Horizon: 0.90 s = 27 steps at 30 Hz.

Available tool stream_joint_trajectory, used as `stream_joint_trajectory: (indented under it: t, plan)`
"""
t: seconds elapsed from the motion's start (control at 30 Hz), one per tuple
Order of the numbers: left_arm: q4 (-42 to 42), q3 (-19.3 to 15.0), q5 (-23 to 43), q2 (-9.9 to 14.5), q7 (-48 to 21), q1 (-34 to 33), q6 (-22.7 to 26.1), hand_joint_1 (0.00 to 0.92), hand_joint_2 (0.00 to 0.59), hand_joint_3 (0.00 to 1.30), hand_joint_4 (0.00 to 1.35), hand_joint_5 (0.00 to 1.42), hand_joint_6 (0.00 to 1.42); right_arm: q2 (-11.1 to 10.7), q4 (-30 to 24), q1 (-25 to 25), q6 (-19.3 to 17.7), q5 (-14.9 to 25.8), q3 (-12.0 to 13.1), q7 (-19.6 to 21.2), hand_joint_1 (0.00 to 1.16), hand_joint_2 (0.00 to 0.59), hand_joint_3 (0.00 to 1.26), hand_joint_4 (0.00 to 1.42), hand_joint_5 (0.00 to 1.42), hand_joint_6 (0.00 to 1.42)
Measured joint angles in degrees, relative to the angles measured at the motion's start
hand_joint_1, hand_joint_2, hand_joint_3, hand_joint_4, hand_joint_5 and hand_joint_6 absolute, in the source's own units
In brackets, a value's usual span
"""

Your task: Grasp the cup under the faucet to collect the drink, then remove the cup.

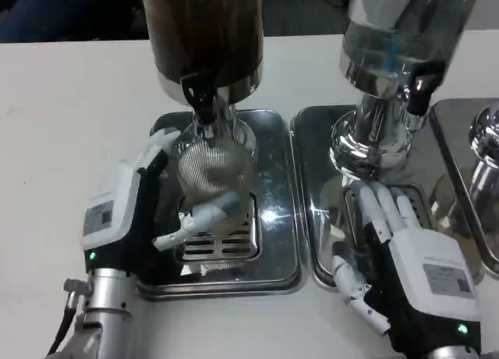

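Right robot hand (405, 254) nearest, fingers spread flat, holding nothing, right of cup. Left robot hand (136, 211) is open at cup (212, 175) under faucet (201, 101). Cup looks clear, ribbed, light, fragile; hold mid-wall gently.

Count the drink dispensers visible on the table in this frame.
3, possibly more past the right edge. The dark dispenser stands left, above the cup beside the left hand; the clear dispenser is center-right; a third dispenser, cropped, sits far right.

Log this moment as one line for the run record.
left hand: open at cup under dark dispenser's faucet | right hand: hovers open over neighbouring tray | cup not removed
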<state>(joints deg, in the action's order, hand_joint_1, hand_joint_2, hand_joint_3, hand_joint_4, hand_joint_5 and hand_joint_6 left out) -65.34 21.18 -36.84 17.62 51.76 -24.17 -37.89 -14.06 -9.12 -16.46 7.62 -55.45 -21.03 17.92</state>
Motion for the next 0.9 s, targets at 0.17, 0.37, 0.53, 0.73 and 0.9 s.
stream_joint_trajectory:
  t: [0.17,0.37,0.53,0.73,0.9]
  plan:
    - [1.09,-1.17,0.56,1.07,0.48,0.66,-0.19,0.073,0.000,0.29,0.18,0.31,0.27,-0.12,0.35,0.40,-0.31,0.74,0.00,0.00,0.01,0.499,0.02,0.00,0.00,0.25]
    - [1.41,-3.18,2.15,1.67,0.48,1.81,-0.53,0.056,0.000,0.29,0.19,0.32,0.27,-0.43,0.87,0.75,-0.56,1.00,0.01,-0.02,0.01,0.501,0.02,0.00,0.00,0.25]
    - [1.74,-3.86,2.64,1.67,0.48,1.92,-1.07,0.024,0.000,0.29,0.20,0.33,0.26,-0.40,0.88,1.46,-0.67,1.00,0.00,-0.02,0.01,0.502,0.02,0.00,0.00,0.25]
    - [2.86,-5.48,3.62,1.92,0.47,2.70,-2.04,0.000,0.000,0.29,0.20,0.34,0.26,-0.37,1.54,1.72,-0.78,1.00,0.00,0.01,0.00,0.503,0.02,0.00,0.00,0.24]
    - [3.67,-6.73,4.80,2.54,0.35,3.75,-2.18,0.000,0.000,0.29,0.21,0.35,0.28,-0.41,1.96,1.83,-1.19,1.21,0.30,0.24,0.00,0.503,0.02,0.00,0.00,0.24]
